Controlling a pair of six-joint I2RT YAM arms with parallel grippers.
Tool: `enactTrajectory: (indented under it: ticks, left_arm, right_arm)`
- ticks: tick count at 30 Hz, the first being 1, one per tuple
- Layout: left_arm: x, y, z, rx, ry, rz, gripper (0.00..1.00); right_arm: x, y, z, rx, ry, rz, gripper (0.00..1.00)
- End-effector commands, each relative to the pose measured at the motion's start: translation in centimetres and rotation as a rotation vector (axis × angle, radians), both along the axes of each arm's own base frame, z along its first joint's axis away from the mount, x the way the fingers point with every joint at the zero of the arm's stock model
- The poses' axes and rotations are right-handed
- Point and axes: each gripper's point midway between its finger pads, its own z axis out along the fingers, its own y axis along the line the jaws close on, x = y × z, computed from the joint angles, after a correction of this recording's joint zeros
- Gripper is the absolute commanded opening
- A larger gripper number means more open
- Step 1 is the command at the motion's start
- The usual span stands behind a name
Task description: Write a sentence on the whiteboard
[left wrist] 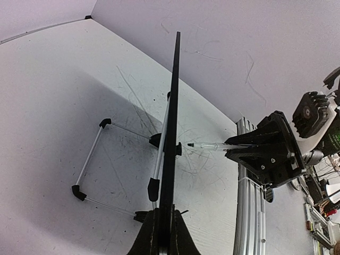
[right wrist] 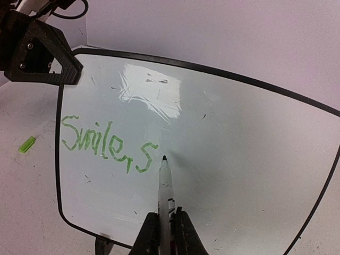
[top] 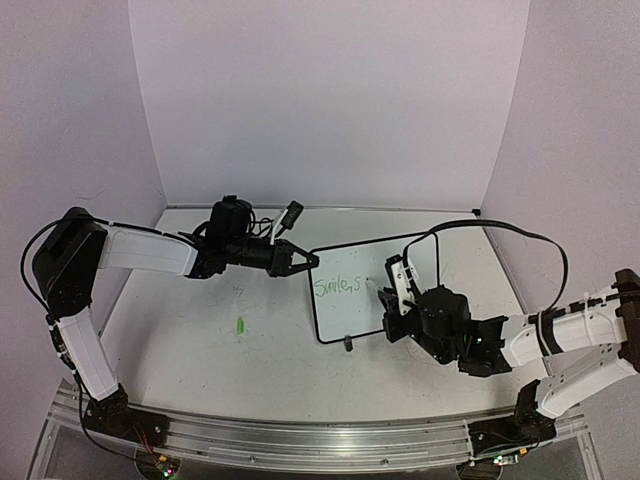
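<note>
Table (top: 200,350): top view is showing both arms reaching in toward the centre.

Whiteboard (top: 345,315): sitting centre-right in the top view, tilted up. Left wrist view is catching it edge-on (left wrist: 172,106) and exposing a wire stand (left wrist: 90,159) behind it, hidden elsewhere. Only the right wrist view is giving the face (right wrist: 239,159) clearly.

Left arm: stretching rightward from the frame's left. Left gripper (top: 308,262) is clamping tight on the board's upper left corner, fingers (left wrist: 151,236) pinching the frame.

Right arm: bending in from lower right. Right gripper (right wrist: 163,223) is closing snugly around a marker (right wrist: 163,186), its tip pointing at the board just right of the last letter; contact too fine to tell.

Sentence (right wrist: 106,143): green, reading "Smile, s", sitting on the board's left half.

Small green object (top: 241,325): lying on the table, left of the board.
</note>
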Motion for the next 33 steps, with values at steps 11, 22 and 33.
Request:
enactTrajectory:
  ticks: [11,22,33]
  left_arm:
    - [-0.5,0.2,0.9,0.011,-0.007,0.002,0.0]
    - [-0.6,0.2,1.0,0.011,-0.007,0.0,0.0]
    - [-0.6,0.1,1.1,0.009,-0.009,-0.002,0.0]
  right_arm:
    - [1.4,1.0,2.2,0.024,-0.043,-0.037,0.0]
    - [2.5,0.7,1.6,0.018,-0.029,-0.075,0.0]
    - [2.8,1.0,1.3,0.001,-0.022,-0.075,0.0]
